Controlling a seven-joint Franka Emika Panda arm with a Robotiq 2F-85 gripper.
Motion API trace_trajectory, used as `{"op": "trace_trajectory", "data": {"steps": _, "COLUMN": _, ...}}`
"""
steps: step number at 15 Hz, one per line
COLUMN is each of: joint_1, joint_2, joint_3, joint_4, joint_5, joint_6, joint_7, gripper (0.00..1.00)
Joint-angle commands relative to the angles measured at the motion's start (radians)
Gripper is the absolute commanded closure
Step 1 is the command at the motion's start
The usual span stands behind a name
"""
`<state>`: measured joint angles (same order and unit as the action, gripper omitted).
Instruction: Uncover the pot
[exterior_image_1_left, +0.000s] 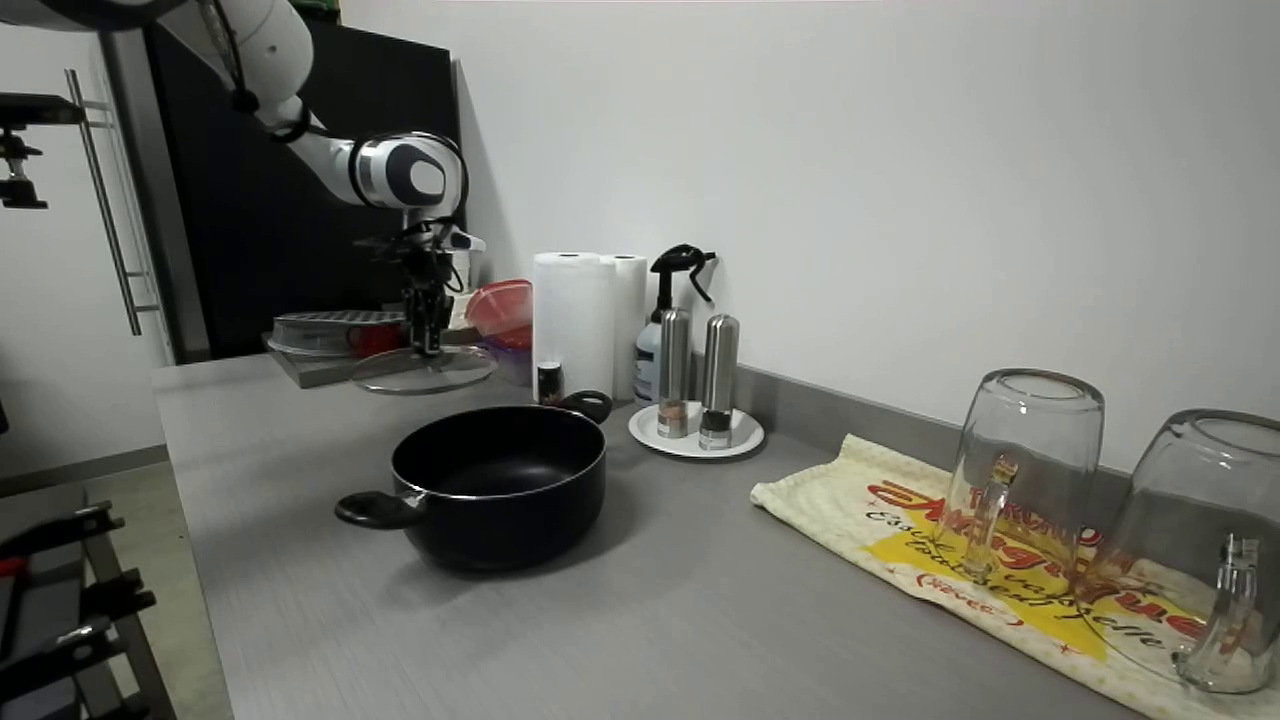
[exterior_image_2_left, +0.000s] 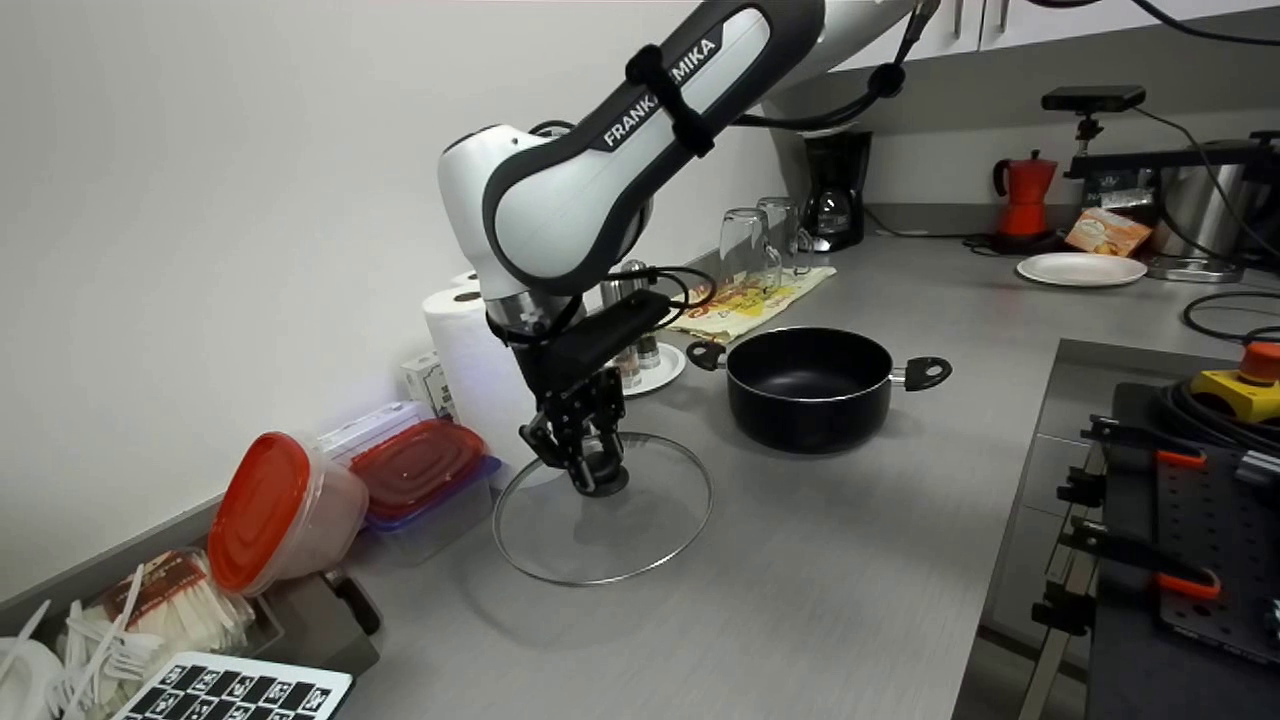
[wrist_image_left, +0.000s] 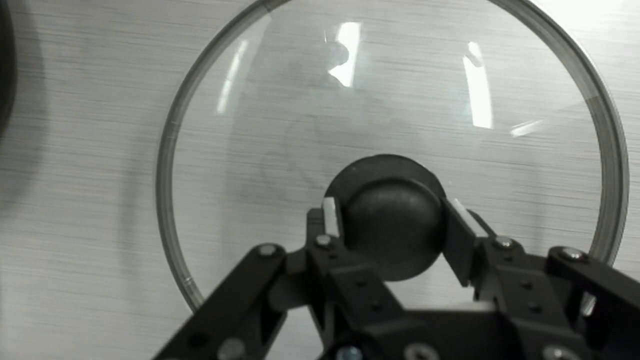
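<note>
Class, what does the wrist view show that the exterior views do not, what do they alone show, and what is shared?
Only the wrist view: the round top of the black knob and pale strips on the fingers.

Only the exterior views: the whole pot, uncovered, with both handles; paper towel rolls; glass mugs on a printed cloth. The wrist view has just a dark curve at its left edge, perhaps the pot.

Shared: the gripper, the glass lid and the gray countertop.

Pot (exterior_image_2_left: 808, 412) stands on the counter (exterior_image_2_left: 800, 580), lid (exterior_image_2_left: 625, 525) nearby.
</note>
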<state>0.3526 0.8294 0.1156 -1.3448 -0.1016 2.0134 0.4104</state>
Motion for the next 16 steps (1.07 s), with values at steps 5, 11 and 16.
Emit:
{"op": "trace_trajectory", "data": {"steps": 5, "joint_1": 0.018, "joint_2": 0.065, "joint_3": -0.007, "joint_4": 0.044, "joint_5": 0.048, "joint_6": 0.024, "joint_7": -0.053, "gripper": 0.75}}
{"op": "trace_trajectory", "data": {"steps": 11, "joint_1": 0.049, "joint_2": 0.094, "joint_3": -0.060, "joint_4": 0.012, "joint_5": -0.043, "joint_6": 0.157, "joint_7": -0.055, "gripper": 0.75}}
{"op": "trace_trajectory", "data": {"steps": 16, "joint_1": 0.059, "joint_2": 0.107, "joint_3": -0.082, "joint_4": 0.008, "joint_5": -0.068, "joint_6": 0.193, "joint_7": -0.047, "gripper": 0.75}}
